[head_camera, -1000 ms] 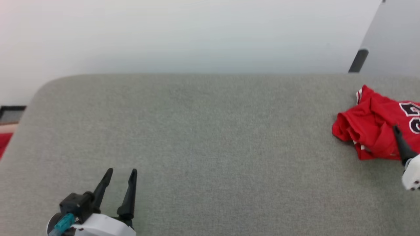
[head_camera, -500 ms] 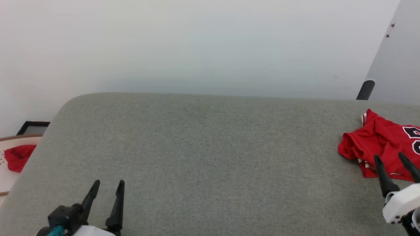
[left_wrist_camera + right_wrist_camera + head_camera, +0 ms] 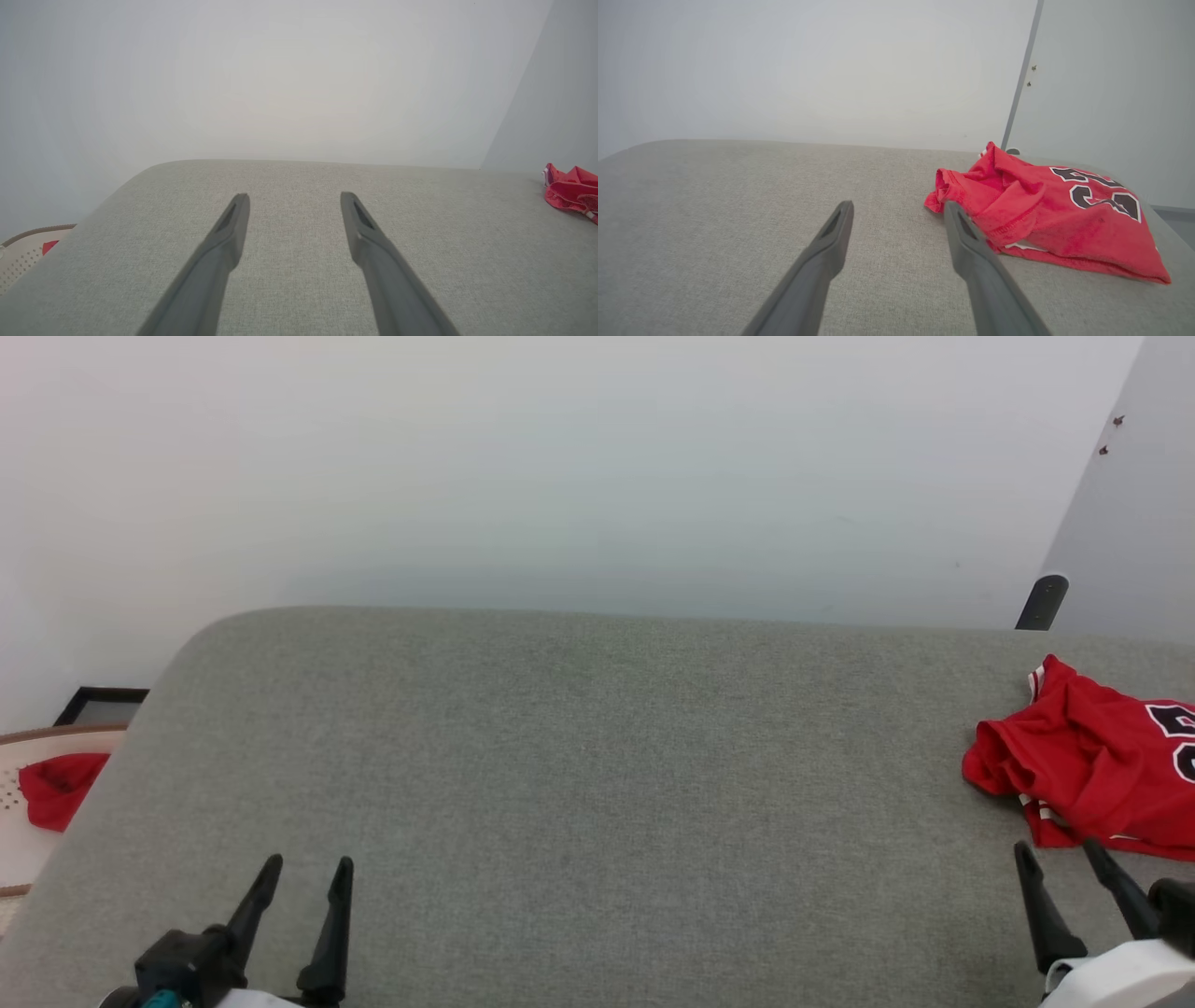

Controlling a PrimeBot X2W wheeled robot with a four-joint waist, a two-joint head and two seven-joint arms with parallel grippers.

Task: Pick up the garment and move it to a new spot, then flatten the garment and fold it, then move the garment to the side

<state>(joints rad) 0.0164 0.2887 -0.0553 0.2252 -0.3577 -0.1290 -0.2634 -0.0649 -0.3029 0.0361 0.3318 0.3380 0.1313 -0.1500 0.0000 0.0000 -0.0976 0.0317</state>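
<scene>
The garment (image 3: pixel 1102 765), a red jersey with black-and-white numerals, lies crumpled at the right end of the grey padded table (image 3: pixel 597 784). It also appears in the right wrist view as the garment (image 3: pixel 1045 214) and at the far right of the left wrist view as the garment (image 3: pixel 567 191). My right gripper (image 3: pixel 1058 851) stands open just in front of the garment's near edge, apart from it, nothing between its fingers. In its own view the right gripper (image 3: pixel 896 204) points just left of the cloth. My left gripper (image 3: pixel 306 863) is open at the near left, empty; the left gripper (image 3: pixel 292 195) faces bare table.
A small plain red cloth (image 3: pixel 56 786) lies in a pale perforated basket (image 3: pixel 19 845) off the table's left end. A white wall runs behind the table, with a dark post (image 3: pixel 1043 602) at the back right corner.
The head camera has tilted up and shifted, so the whole scene sits lower. My right gripper has drawn back from over the garment to just in front of it. Both grippers stayed open.
</scene>
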